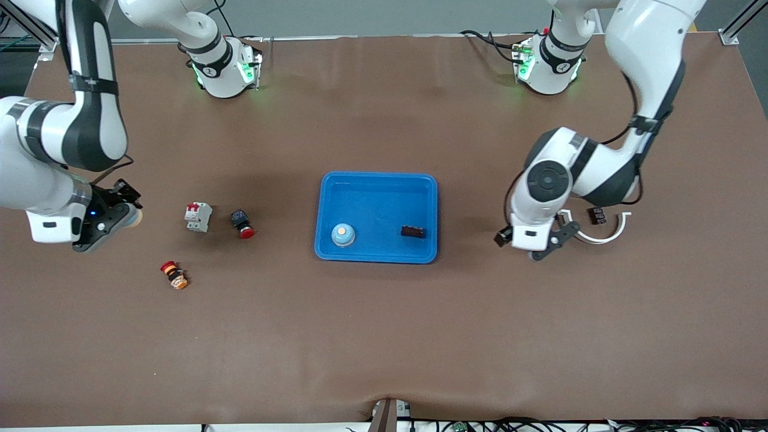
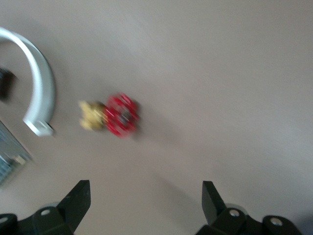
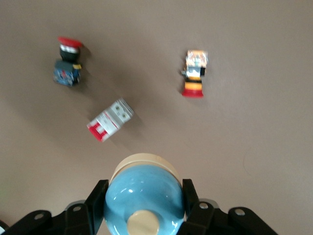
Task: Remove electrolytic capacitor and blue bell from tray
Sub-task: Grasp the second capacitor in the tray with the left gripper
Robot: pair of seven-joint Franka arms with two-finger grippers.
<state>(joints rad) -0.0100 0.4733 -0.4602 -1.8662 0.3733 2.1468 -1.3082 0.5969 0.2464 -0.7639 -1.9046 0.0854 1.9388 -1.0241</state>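
Note:
My right gripper (image 1: 122,216) is shut on a light-blue bell with a cream base (image 3: 144,193), held over the table at the right arm's end. A second blue bell (image 1: 342,235) and a small dark capacitor (image 1: 413,231) lie in the blue tray (image 1: 377,180), along its side nearer the front camera. My left gripper (image 1: 557,237) is open and empty, well above the table between the tray and a white plastic arc (image 1: 607,236). In the left wrist view the gripper (image 2: 145,196) has bare table between its fingers.
Near my right gripper lie a white-and-red circuit breaker (image 1: 198,216), a red mushroom push button (image 1: 242,223) and an orange-and-red button (image 1: 174,275). A small dark part (image 1: 597,215) lies by the arc. A red-and-gold part (image 2: 112,115) shows in the left wrist view.

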